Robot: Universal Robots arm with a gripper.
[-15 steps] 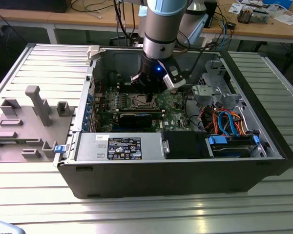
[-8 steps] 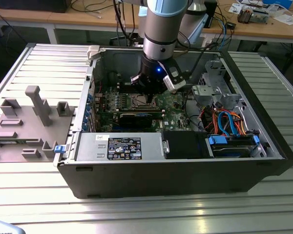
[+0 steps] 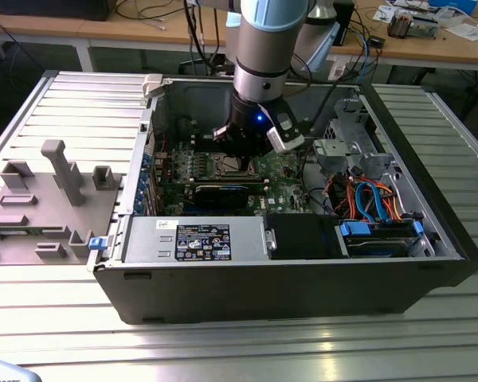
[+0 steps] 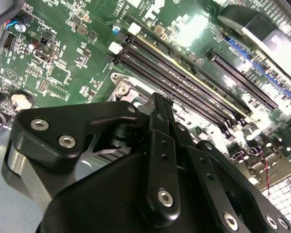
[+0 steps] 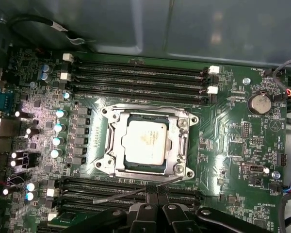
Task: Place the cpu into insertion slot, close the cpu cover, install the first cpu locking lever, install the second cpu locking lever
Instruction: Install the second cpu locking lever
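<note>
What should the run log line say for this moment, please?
cpu: seated in insertion slot | cpu cover: closed over it | gripper: shut, beside a thin lever | motherboard: inside the case

This is a robotics or electronics lab, set up as a test bench. An open desktop computer case (image 3: pixel 303 270) lies on its side on a ribbed aluminium work table (image 3: pixel 223 350), its green motherboard (image 5: pixel 223 126) exposed. At the exterior view's left, a grey fixture block (image 3: pixel 40 203) with upright pegs and pockets sits on the table beside the case. Beyond the table, at the far side, wooden benches (image 3: pixel 143 32) carry loose cables (image 3: pixel 151 12) and scattered papers (image 3: pixel 470 30). An industrial robot arm (image 3: pixel 263 48) reaches down into the case.
</note>
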